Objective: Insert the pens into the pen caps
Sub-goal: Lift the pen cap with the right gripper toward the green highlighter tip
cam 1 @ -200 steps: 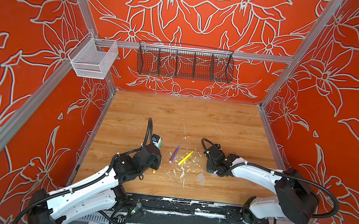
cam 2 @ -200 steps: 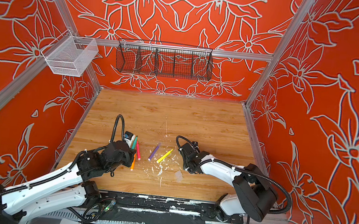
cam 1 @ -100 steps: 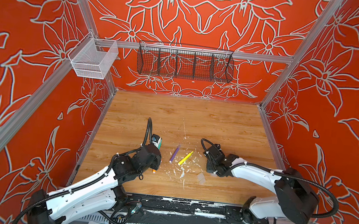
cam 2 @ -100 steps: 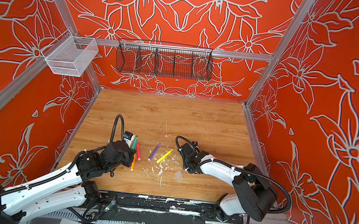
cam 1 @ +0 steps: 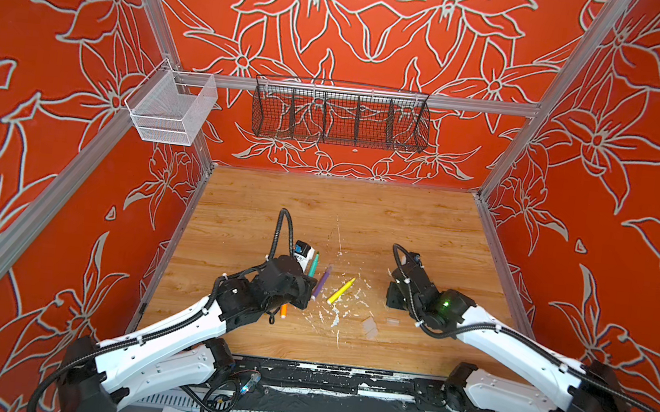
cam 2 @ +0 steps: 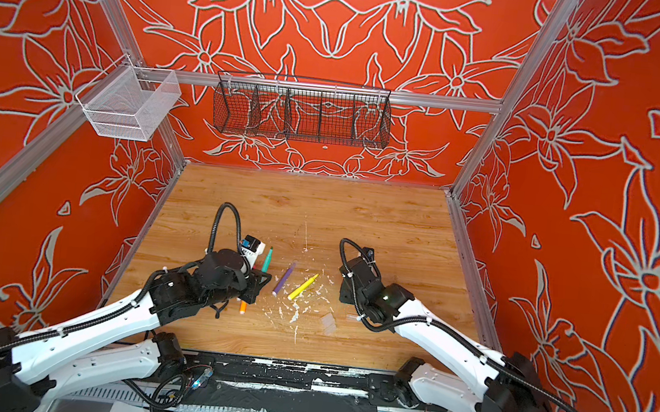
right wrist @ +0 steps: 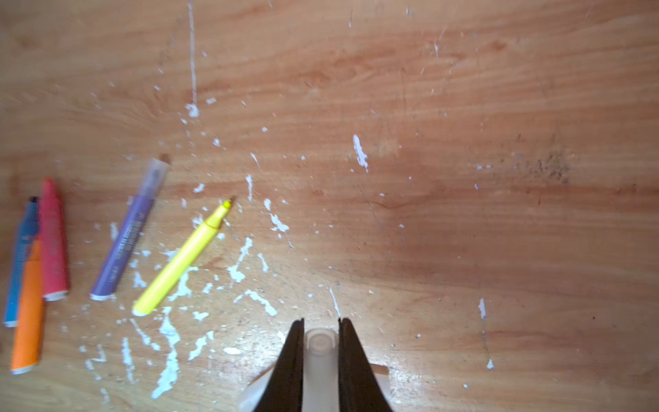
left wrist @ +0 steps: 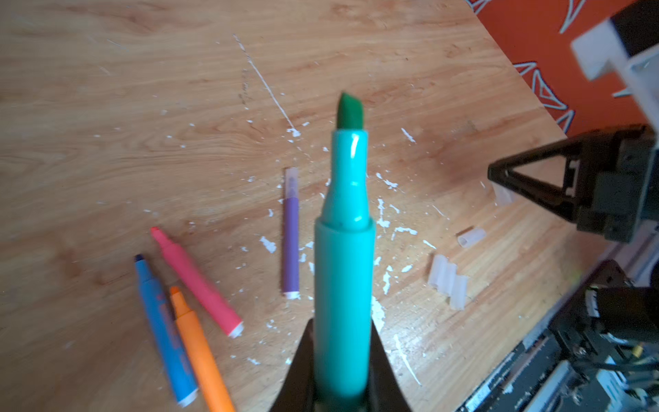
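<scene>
Green pen (cam 1: 313, 264) held in closed left jaws, left of centre in both top views, tip pointing up-frame; clear pen cap (right wrist: 320, 351) pinched in right jaws, right of centre; pen's axis passes wide of it.

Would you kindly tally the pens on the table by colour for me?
green pen: 0
purple pen: 1
yellow pen: 1
pink pen: 1
blue pen: 1
orange pen: 1
Total: 5

Pens (cam 1: 340, 291) left of caps (cam 1: 370, 327) on table (cam 1: 361, 210).
</scene>
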